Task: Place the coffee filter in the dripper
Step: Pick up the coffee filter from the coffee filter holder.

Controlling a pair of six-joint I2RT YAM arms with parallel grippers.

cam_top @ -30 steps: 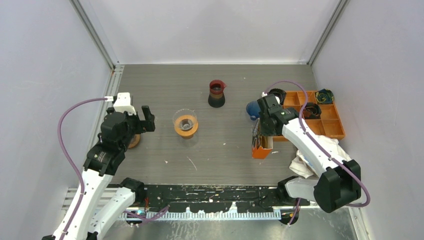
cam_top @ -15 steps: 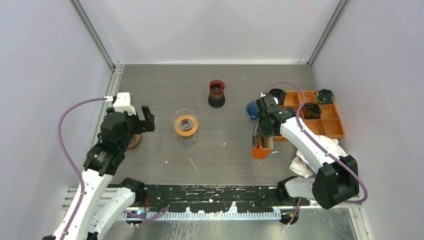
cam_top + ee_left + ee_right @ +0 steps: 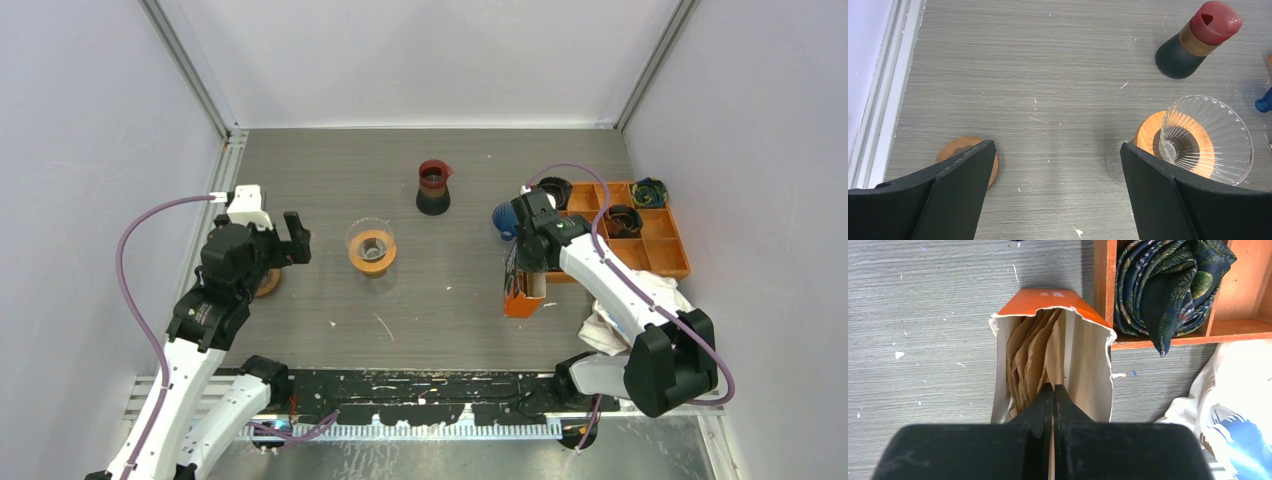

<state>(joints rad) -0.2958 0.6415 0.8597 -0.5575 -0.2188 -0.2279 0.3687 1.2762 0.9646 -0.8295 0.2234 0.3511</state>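
The glass dripper (image 3: 371, 245) on its wooden ring stands left of the table's middle; it also shows in the left wrist view (image 3: 1205, 140). My left gripper (image 3: 292, 240) is open and empty just left of it, the jaws wide apart (image 3: 1057, 145). The orange filter box (image 3: 522, 290) stands open-topped at the right, with several brown coffee filters (image 3: 1030, 360) inside. My right gripper (image 3: 528, 272) reaches down into the box. Its jaws (image 3: 1053, 387) are pressed together on the edge of one brown filter.
A black server with a red lid (image 3: 433, 187) stands behind the dripper. A wooden coaster (image 3: 268, 283) lies under my left arm. An orange compartment tray (image 3: 672, 262) holding dark cloths, a blue object (image 3: 505, 218) and a white cloth (image 3: 610, 325) crowd the right side.
My right wrist has shifted slightly over the filter box. The left arm has not moved.
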